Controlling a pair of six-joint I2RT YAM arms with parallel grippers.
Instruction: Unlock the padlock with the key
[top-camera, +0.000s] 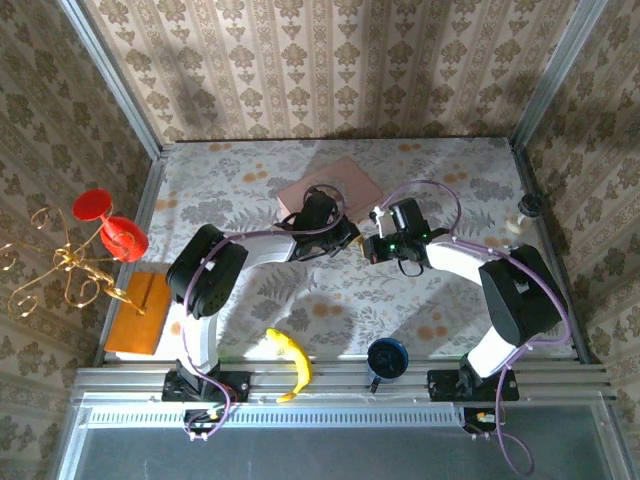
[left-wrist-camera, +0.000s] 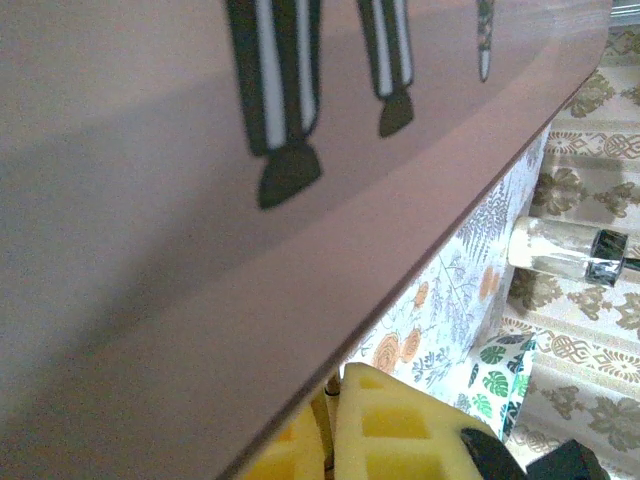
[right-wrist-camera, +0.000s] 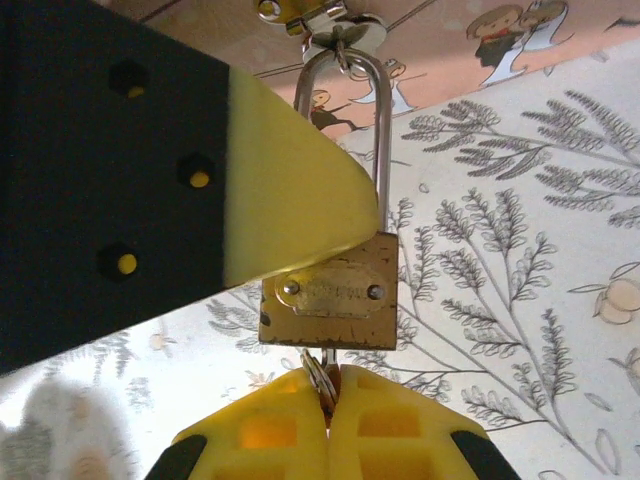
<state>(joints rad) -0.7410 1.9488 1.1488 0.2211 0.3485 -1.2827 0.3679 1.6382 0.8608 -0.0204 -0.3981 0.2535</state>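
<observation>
Padlock (right-wrist-camera: 330, 300) points lengthwise (shackle (right-wrist-camera: 381, 130) first) at box (right-wrist-camera: 420, 40).

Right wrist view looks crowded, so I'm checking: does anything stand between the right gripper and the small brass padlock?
Nothing visible does. The right gripper, jaws shut on a small metal key, sits directly under the small brass padlock, key meeting its underside. One yellow-padded finger of the left gripper overlaps the padlock's top edge and part of its shackle.

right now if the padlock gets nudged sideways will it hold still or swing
Probably hold still: the left gripper has hold of the padlock, which hangs by a thin shackle looped through the hasp on the box. It looks like solid brass, so likely stiff and heavy for its size. Its smooth metal could slip against the foam pads.
</observation>
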